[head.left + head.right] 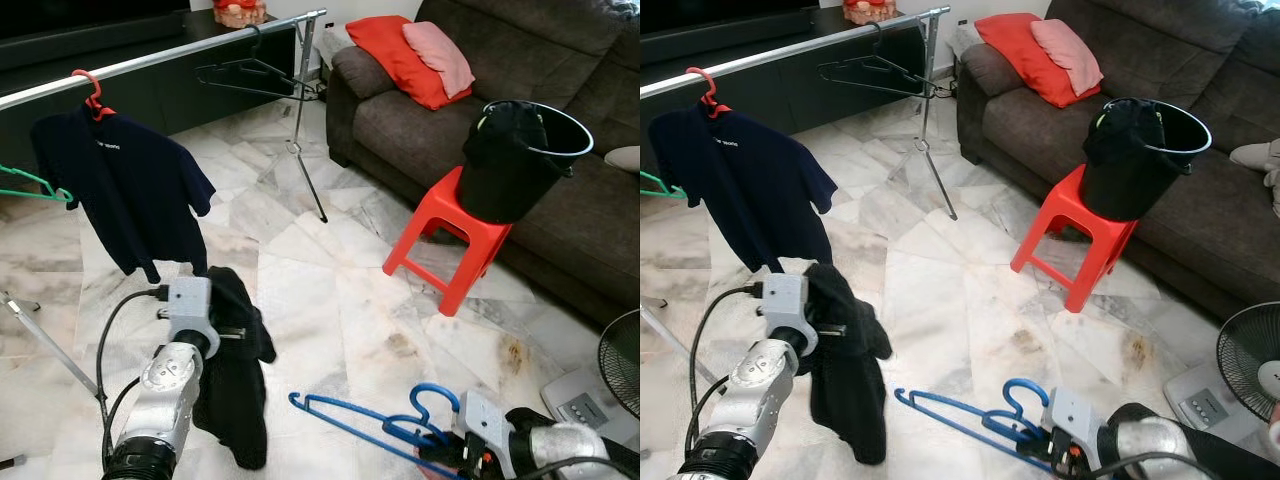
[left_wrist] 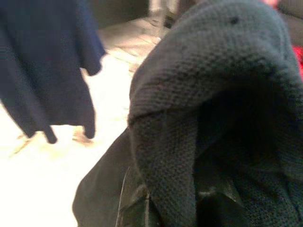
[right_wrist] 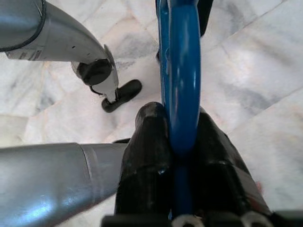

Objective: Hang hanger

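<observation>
Blue hanger (image 1: 372, 420) pinched in right claw (image 1: 432, 447); left claw (image 1: 240, 333) grips black garment (image 1: 235, 385).

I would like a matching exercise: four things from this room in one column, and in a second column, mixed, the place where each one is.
Things:
1. blue hanger
2. black bucket
3. navy T-shirt
4. black garment

Places:
a. on the red stool
b. held by the left hand
c. hanging from the rail
d. held by the right hand

Pairs: 1-d, 2-a, 3-c, 4-b
</observation>
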Robot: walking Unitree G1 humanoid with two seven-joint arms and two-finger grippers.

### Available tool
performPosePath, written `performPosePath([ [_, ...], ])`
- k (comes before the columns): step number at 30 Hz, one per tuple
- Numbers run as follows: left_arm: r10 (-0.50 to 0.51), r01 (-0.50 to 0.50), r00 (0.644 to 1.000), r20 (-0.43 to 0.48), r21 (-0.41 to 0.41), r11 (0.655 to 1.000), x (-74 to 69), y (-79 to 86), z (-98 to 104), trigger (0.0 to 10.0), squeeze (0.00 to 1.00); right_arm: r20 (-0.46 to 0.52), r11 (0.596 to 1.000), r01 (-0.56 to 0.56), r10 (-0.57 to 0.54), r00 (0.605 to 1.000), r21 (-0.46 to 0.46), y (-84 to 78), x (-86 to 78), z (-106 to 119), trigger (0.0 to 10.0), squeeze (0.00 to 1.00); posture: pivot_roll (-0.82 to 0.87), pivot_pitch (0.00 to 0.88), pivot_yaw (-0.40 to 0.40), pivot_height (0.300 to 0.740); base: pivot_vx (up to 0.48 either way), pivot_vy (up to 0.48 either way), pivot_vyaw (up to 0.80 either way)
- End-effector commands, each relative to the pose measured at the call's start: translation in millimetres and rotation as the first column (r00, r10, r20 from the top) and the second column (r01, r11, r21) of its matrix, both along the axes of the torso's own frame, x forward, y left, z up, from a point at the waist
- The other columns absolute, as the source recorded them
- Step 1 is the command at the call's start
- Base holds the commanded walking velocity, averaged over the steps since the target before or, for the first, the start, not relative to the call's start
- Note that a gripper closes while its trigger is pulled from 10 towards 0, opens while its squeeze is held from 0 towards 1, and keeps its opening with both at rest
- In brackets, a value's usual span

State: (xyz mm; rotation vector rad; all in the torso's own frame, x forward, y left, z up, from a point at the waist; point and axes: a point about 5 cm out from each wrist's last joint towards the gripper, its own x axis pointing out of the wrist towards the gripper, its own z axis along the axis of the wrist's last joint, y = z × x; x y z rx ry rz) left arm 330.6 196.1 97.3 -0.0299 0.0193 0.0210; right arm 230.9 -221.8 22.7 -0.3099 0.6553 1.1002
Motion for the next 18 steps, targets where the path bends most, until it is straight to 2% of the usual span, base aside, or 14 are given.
performPosePath([
  [1,0.039,-0.037,0.998,0.054,-0.020,0.999,-0.1,4.5,7,0.0,0.00,-0.032,0.999,0.028,-0.028,0.999,-0.019,-2.0,-7.8,-10,0.0,0.00,0.03,0.123,-0.098,0.740,0.000,0.000,0.00],
  [4,0.054,-0.052,0.994,0.094,-0.022,0.998,-6.5,7.5,10,0.0,0.00,-0.004,0.989,0.145,-0.145,0.989,-0.040,-0.9,-7.2,-22,0.0,0.00,0.02,0.119,-0.089,0.740,0.000,0.000,0.00],
  [6,-0.020,0.018,0.998,0.062,0.026,0.999,-19.8,-0.1,0,0.0,0.00,0.064,0.925,0.381,-0.379,0.923,-0.011,-2.0,3.6,-30,0.0,0.00,0.02,0.122,-0.078,0.740,0.000,0.000,0.00],
  [7,-0.065,0.063,0.997,0.045,0.050,0.997,-25.9,-4.5,-5,3.1,0.00,0.078,0.888,0.460,-0.459,0.885,0.013,-1.2,7.4,-32,0.0,0.00,0.02,0.123,-0.075,0.740,0.000,0.000,0.00],
  [8,-0.094,0.092,0.995,0.034,0.063,0.994,-29.8,-7.2,-9,3.1,0.00,0.083,0.864,0.503,-0.503,0.860,0.030,-0.5,9.4,-33,0.0,0.00,0.02,0.123,-0.075,0.740,0.000,0.000,0.00],
  [9,-0.136,0.136,0.991,0.000,0.097,0.986,-41.0,-12.4,-17,10.0,0.00,0.078,0.698,0.711,-0.716,0.693,0.086,-3.1,18.3,-36,0.0,0.00,0.02,0.124,-0.070,0.740,0.000,0.000,0.00],
  [11,-0.147,0.148,0.989,-0.012,0.084,0.985,-49.7,-16.2,-21,10.0,0.00,0.062,0.529,0.837,-0.848,0.526,0.140,-5.1,21.3,-39,0.5,0.00,0.03,0.123,-0.057,0.740,0.000,0.000,0.00],
  [12,-0.149,0.150,0.989,-0.012,0.077,0.986,-52.0,-17.6,-21,10.0,0.00,0.050,0.472,0.870,-0.881,0.470,0.144,-6.6,20.3,-41,0.4,0.00,0.03,0.123,-0.057,0.740,0.000,0.000,0.00],
  [13,-0.153,0.153,0.988,-0.008,0.061,0.986,-54.9,-20.1,-20,10.0,0.00,0.012,0.383,0.912,-0.923,0.386,0.143,-8.0,17.0,-46,1.4,0.00,0.04,0.120,-0.044,0.740,0.000,0.000,0.00],
  [14,-0.155,0.155,0.988,-0.001,0.027,0.987,-58.9,-24.7,-17,10.0,0.00,-0.042,0.249,0.962,-0.966,0.255,0.112,-9.7,8.9,-55,0.9,0.00,0.04,0.117,-0.032,0.740,0.000,0.000,0.00],
  [15,-0.155,0.155,0.988,0.002,0.015,0.988,-60.1,-25.8,-16,10.0,0.00,-0.053,0.208,0.973,-0.975,0.214,0.099,-10.1,6.0,-58,0.0,0.00,0.04,0.115,-0.029,0.740,0.000,0.000,0.00],
  [16,-0.157,0.157,0.988,0.004,0.003,0.988,-61.2,-27.6,-15,10.0,0.00,-0.090,0.149,0.985,-0.984,0.157,0.093,-10.8,2.4,-62,0.6,0.00,0.04,0.113,-0.026,0.740,0.000,0.000,0.00],
  [17,-0.157,0.157,0.988,0.004,0.003,0.988,-61.2,-27.6,-15,10.0,0.00,-0.090,0.149,0.985,-0.984,0.157,0.093,-10.8,2.4,-62,0.6,0.00,0.04,0.113,-0.026,0.740,0.000,0.000,0.00],
  [18,-0.163,0.163,0.987,0.004,-0.026,0.986,-62.6,-29.8,-14,10.0,0.00,-0.128,0.087,0.993,-0.987,0.096,0.074,-10.9,-2.5,-66,1.7,0.00,0.04,0.108,-0.021,0.740,0.000,0.000,0.00],
])
